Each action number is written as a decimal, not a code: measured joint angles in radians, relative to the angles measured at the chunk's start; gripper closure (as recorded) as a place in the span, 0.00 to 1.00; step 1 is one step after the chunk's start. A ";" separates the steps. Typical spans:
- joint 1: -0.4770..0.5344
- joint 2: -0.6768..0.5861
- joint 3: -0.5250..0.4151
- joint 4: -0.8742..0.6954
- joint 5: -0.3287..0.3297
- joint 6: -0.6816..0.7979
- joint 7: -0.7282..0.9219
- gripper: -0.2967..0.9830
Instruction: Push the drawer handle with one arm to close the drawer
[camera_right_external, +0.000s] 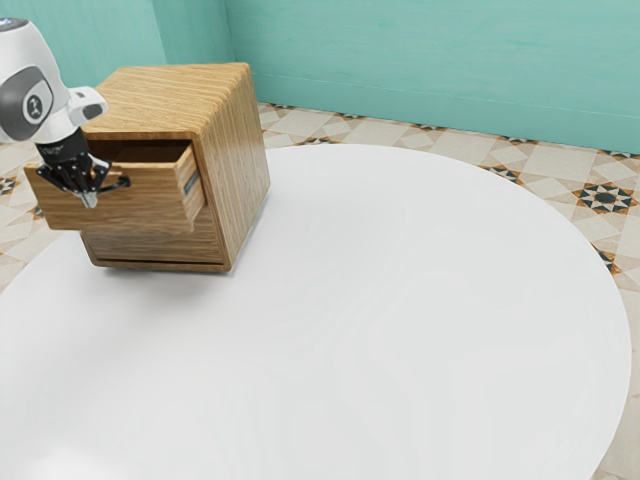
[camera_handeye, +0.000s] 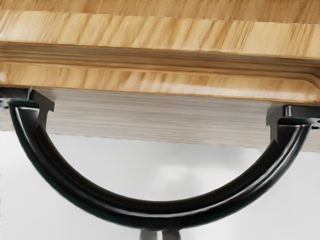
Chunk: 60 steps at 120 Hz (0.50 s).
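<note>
Exterior view: the pincer (camera_right_external: 88, 197) reaches the front of the open drawer (camera_right_external: 150, 206), its cabinet (camera_right_external: 236, 150) on the bench (camera_right_external: 400, 320).
Wrist view: fingertips (camera_handeye: 171, 235) nearly together, gripping nothing, sit against or just beside the handle (camera_handeye: 160, 212), apparently placed to push.

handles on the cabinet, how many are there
1: the black handle, on the open drawer's front, by the gripper. The drawer covers part of the cabinet's lower front, so another may be hidden.

The wrist view's edges crop the handle (camera_handeye: 160, 216) (both mounts (camera_handeye: 300, 111), to be exact).
</note>
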 joint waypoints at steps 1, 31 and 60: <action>0.000 0.002 0.000 0.002 0.000 0.000 0.000 0.85; -0.002 0.063 0.001 0.076 0.007 -0.001 -0.001 0.85; -0.008 0.118 -0.001 0.145 0.014 -0.003 0.002 0.85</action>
